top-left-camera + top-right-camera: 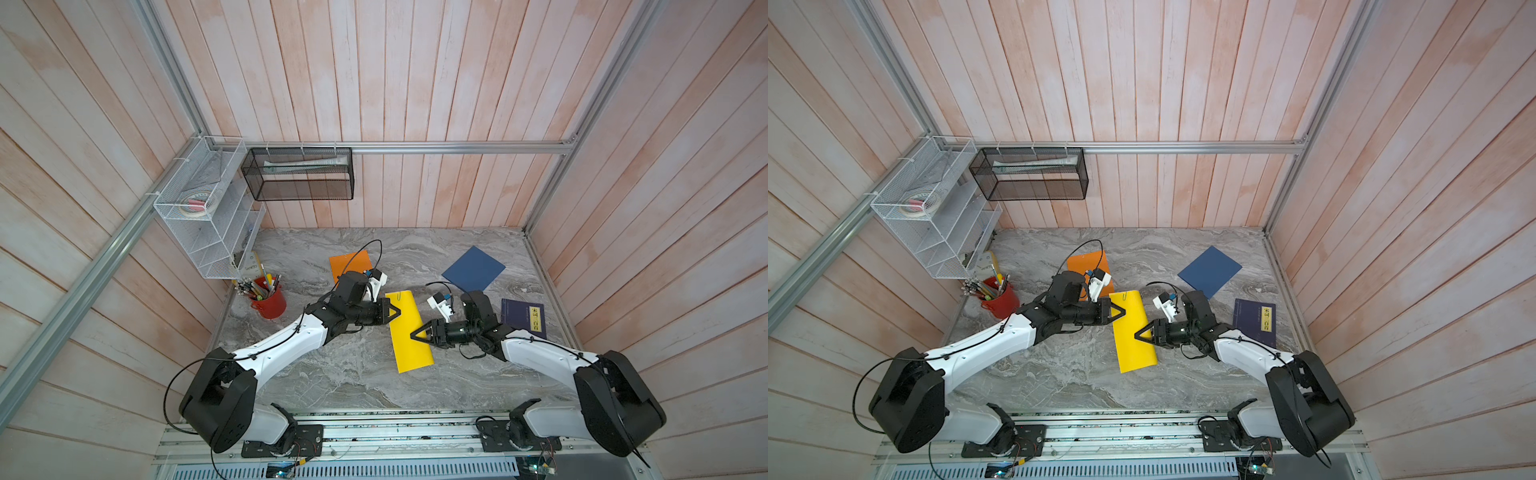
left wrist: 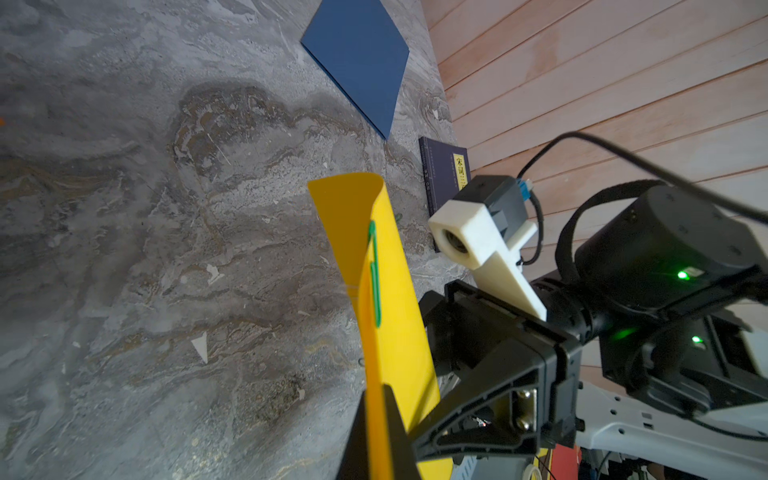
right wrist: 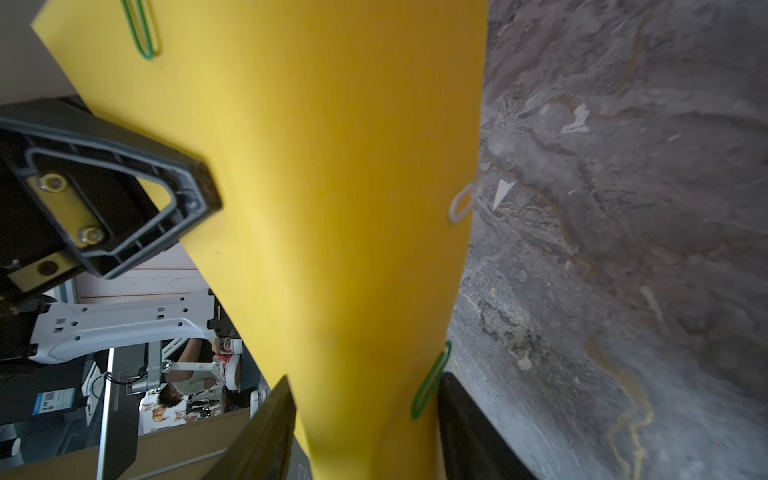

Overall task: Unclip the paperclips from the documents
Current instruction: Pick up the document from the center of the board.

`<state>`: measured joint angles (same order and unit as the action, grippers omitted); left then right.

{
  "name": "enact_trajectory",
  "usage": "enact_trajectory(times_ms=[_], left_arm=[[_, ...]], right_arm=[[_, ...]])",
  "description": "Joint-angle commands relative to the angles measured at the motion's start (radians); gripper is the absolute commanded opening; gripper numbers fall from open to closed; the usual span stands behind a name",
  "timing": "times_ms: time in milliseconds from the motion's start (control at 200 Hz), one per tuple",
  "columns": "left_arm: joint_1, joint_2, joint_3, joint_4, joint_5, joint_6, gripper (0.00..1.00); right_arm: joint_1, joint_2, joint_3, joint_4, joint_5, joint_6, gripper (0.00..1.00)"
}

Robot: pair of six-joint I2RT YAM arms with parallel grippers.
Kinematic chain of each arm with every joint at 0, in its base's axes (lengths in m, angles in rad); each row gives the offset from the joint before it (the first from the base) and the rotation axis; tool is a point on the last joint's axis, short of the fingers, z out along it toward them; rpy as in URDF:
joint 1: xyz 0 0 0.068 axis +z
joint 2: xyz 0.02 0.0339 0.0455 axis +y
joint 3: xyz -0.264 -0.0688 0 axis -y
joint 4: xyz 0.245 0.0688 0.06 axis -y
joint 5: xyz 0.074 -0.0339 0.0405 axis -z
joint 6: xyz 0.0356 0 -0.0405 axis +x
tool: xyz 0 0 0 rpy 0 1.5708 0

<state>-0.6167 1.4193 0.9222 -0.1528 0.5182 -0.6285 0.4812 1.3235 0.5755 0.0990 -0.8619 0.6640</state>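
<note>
A green paperclip (image 3: 432,380) sat on the edge of the yellow sheet (image 3: 332,208), right against the inner face of one finger of the right gripper (image 3: 365,378). That gripper's jaws stood spread, with the sheet passing loosely between them. A silvery clip (image 3: 461,203) hung on the same edge, farther out from those jaws. A second green clip (image 3: 141,29) sat out ahead of the left gripper (image 1: 398,312), which was clenched on the opposite long edge and held the sheet bowed above the table (image 1: 332,374).

With a single pinch bearing it, the sheet could sag or swing and carry the near clip out from between the spread jaws. If those jaws closed where they stood, they would probably catch paper along with wire. A pull could then crease or tear the sheet, or drag it from the left pinch. A freed clip might spring away across the marble.

The orange sheet (image 1: 349,264) and dark blue sheet (image 1: 473,270) lay flat, well away from both jaws. Any clips on them were too small to tell.
</note>
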Motion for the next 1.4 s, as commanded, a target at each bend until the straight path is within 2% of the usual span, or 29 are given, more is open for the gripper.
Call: enact_trajectory(times_ms=[0,295,565,835,1105,1395], left_arm=[[0.012,-0.032,0.044,-0.085,0.02,0.094,0.0],[0.017,-0.101,0.082,-0.266,0.068,0.289,0.0],[0.017,-0.122,0.101,-0.33,0.107,0.403,0.0],[0.017,-0.132,0.1,-0.368,0.158,0.489,0.0],[0.018,-0.123,0.149,-0.467,0.212,0.602,0.0],[0.017,-0.088,0.202,-0.557,0.268,0.675,0.0]], right_arm=[[-0.024,-0.043,0.064,-0.176,0.054,-0.145,0.6],[-0.041,-0.066,0.196,-0.415,0.133,-0.354,0.63],[-0.047,-0.089,0.283,-0.494,0.152,-0.478,0.63],[-0.049,-0.169,0.318,-0.399,0.074,-0.593,0.64],[-0.047,-0.082,0.442,-0.447,-0.046,-0.784,0.63],[-0.012,0.047,0.553,-0.476,-0.172,-0.897,0.58]])
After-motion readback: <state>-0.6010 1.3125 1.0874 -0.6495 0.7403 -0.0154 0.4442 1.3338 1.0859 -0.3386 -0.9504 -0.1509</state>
